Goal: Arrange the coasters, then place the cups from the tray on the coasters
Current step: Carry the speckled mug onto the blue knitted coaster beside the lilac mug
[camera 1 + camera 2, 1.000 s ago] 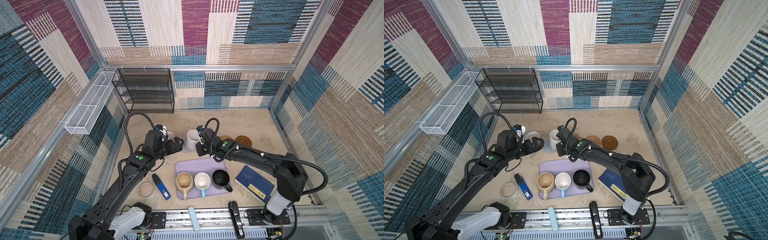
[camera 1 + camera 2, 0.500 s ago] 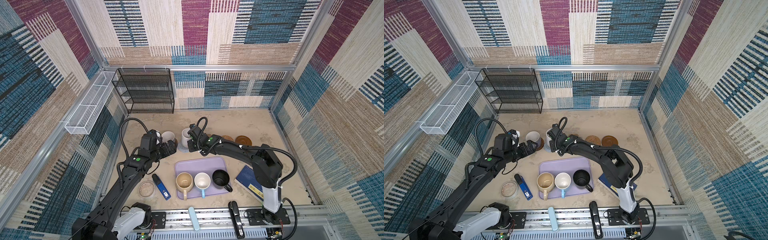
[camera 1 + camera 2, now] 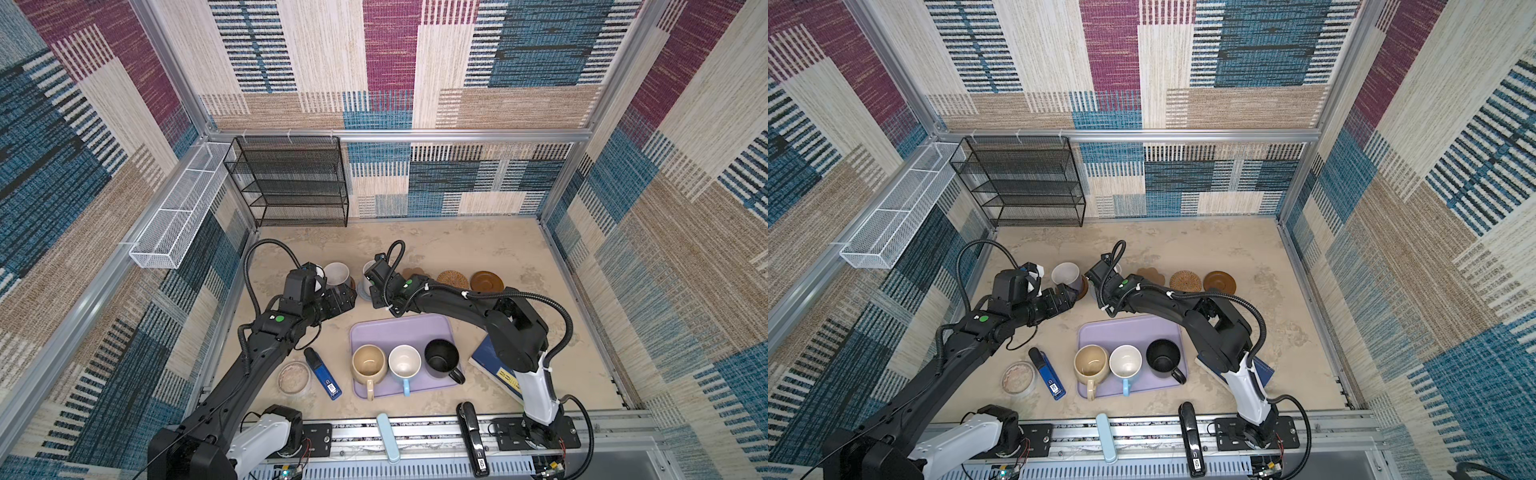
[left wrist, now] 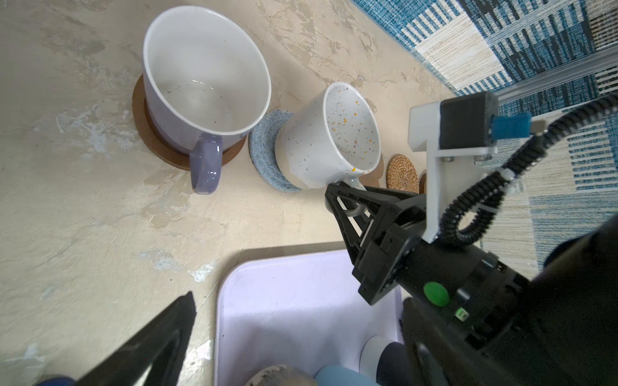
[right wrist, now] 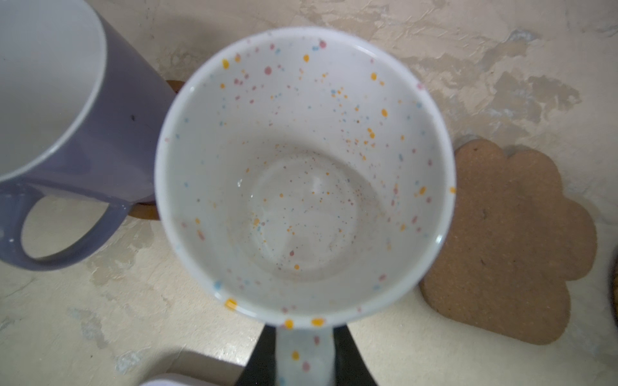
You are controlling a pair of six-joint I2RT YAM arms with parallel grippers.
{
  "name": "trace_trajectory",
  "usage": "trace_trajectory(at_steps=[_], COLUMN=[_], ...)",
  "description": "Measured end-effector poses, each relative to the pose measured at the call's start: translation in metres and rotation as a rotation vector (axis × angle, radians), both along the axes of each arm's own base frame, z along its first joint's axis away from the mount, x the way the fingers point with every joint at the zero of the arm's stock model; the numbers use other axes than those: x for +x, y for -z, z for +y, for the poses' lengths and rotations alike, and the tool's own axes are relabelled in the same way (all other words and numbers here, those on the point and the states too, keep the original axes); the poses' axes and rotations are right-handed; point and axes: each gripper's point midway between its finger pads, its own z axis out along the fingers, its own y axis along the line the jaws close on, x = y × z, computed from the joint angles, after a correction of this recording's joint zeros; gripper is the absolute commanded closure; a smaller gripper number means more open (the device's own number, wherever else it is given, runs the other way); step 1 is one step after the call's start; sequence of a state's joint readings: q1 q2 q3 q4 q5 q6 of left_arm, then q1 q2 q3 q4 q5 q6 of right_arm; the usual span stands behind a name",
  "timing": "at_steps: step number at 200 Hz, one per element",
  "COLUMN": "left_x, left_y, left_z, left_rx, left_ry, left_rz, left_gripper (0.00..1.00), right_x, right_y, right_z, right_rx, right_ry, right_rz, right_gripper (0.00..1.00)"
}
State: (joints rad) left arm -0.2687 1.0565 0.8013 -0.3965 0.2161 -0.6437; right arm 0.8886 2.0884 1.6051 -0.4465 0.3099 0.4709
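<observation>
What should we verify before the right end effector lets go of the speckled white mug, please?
1. Grip: right end effector shut on the white mug by its handle: ok.
2. Position: white mug over the pale blue coaster: ok.
3. Contact: mug base resting flat on that coaster: cannot tell.
4. Clearance: left end effector open, apart from the lavender mug: ok.
5. Earlier placement: lavender mug seated on the brown wooden coaster: ok.
6. Free spots: flower coaster, rattan coaster, brown disc unoccupied: ok.
</observation>
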Motion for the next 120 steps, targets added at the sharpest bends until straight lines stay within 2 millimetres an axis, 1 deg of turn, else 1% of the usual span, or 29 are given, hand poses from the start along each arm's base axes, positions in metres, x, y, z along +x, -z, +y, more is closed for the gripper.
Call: trace_trajectory(at_steps=[29,83,120], left_x=[-0.0011,-0.0024,-0.0027], left_y=[-0.0012,0.0028,0.0011], left_z=[0.0003,0.0005,0.0007], left_rx=[-0.002,-0.005,-0.007], left_ry=[0.0,-0.004,-0.004], left_rz=[-0.006,0.002,-0.004], left_gripper=[0.02,0.02,0.02], right_x=[-0.0006,-0.0018,-0.0007], right_y=[-0.0002,-0.0034,-0.0071], right_z=[0.005,0.0022,0.0086], right_rx=[-0.001,-0.014,0.01], right_ry=[-0.002,0.018,0.011], right_rz=[-0.004,-0.01,-0.025], right_gripper=[1.0,1.0,1.0])
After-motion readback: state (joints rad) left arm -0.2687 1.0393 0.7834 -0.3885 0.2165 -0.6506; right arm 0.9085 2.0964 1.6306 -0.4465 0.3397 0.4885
